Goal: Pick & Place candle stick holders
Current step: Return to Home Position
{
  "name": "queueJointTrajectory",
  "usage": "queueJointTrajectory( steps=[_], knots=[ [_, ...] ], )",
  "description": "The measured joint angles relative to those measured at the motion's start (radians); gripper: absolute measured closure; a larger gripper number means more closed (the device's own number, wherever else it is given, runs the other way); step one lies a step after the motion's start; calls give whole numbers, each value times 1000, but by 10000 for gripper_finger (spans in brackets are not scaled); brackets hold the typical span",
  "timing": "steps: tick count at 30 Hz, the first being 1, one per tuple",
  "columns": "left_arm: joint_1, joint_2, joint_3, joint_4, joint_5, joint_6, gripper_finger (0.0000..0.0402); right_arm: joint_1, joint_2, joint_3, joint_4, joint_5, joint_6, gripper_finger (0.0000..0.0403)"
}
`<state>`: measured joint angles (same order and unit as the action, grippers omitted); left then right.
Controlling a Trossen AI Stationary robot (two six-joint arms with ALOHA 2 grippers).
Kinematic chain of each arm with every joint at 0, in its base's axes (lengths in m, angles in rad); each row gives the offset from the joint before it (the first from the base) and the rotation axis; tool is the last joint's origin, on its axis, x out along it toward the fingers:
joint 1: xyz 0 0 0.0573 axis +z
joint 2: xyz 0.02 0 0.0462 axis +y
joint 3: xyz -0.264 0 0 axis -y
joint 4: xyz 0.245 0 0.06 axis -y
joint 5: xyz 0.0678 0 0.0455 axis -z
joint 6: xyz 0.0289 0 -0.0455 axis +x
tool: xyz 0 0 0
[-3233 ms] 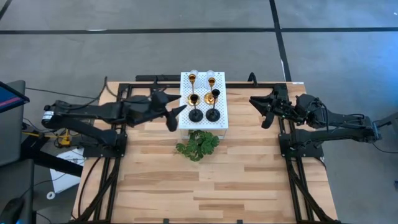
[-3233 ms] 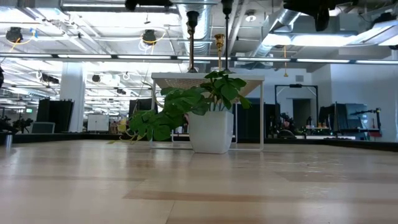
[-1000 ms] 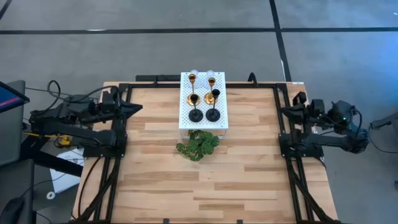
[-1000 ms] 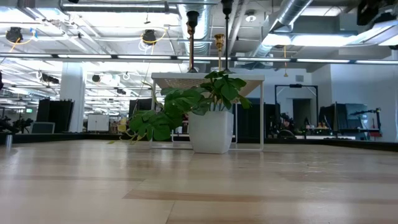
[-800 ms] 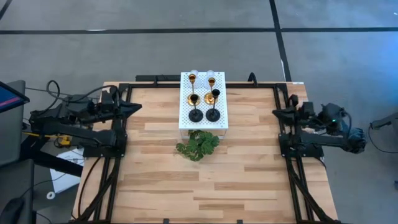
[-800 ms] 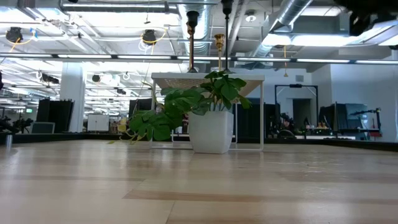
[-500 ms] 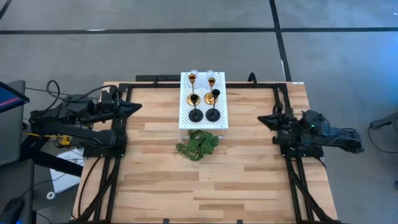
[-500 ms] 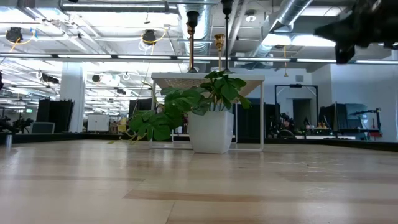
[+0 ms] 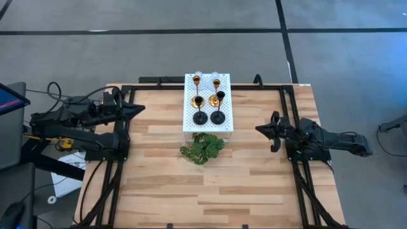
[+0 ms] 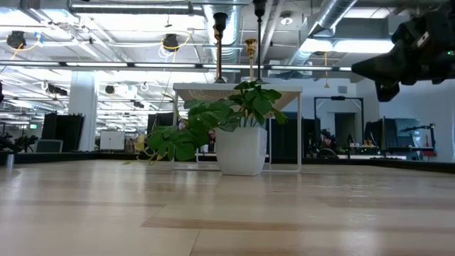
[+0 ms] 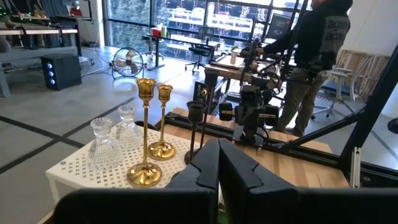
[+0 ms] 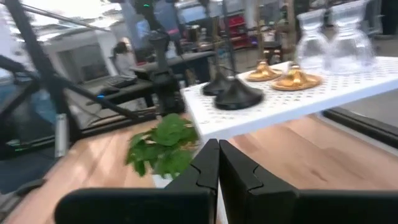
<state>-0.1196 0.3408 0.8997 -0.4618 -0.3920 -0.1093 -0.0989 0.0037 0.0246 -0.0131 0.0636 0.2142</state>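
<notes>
Left gripper [image 9: 141, 107] and right gripper [image 9: 258, 129] both pinched closed, empty; candle stick holders [image 9: 200, 117] on white shelf [image 9: 226, 122] between them, well apart.

Pretty sure it's an open-plan robotics lab, what with the bare ceiling ducts [image 10: 340, 19], swivel chairs [image 11: 201, 55], a floor fan [image 11: 127, 60] and a person [image 11: 316, 53] at a desk.

Bright, even overhead light on the table [image 9: 254, 184], shadows short and soft. Low view: ceiling strips [image 10: 106, 65] glaring at twelve o'clock, potted plant [image 10: 242, 149] backlit. Left wrist view: daylight pouring through windows [image 11: 186, 18] at eleven o'clock.
</notes>
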Motion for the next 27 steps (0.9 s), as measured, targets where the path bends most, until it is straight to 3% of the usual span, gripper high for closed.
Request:
queueJointTrajectory(
  steps=[4,9,14,20,27],
  knots=[
    [0,-11,0,34,18,55,398,-10,16,0,-3,31,-1,403],
    [0,-112,0,32,53,98,398,-16,17,1,-4,32,-3,403],
    [0,-231,-18,48,160,98,399,-16,17,1,-5,32,-3,403],
    [0,-338,-128,39,146,105,399,-16,17,1,-5,33,-3,403],
    [1,-338,-227,51,92,101,399,-16,18,1,-6,33,-3,403]
  ],
)
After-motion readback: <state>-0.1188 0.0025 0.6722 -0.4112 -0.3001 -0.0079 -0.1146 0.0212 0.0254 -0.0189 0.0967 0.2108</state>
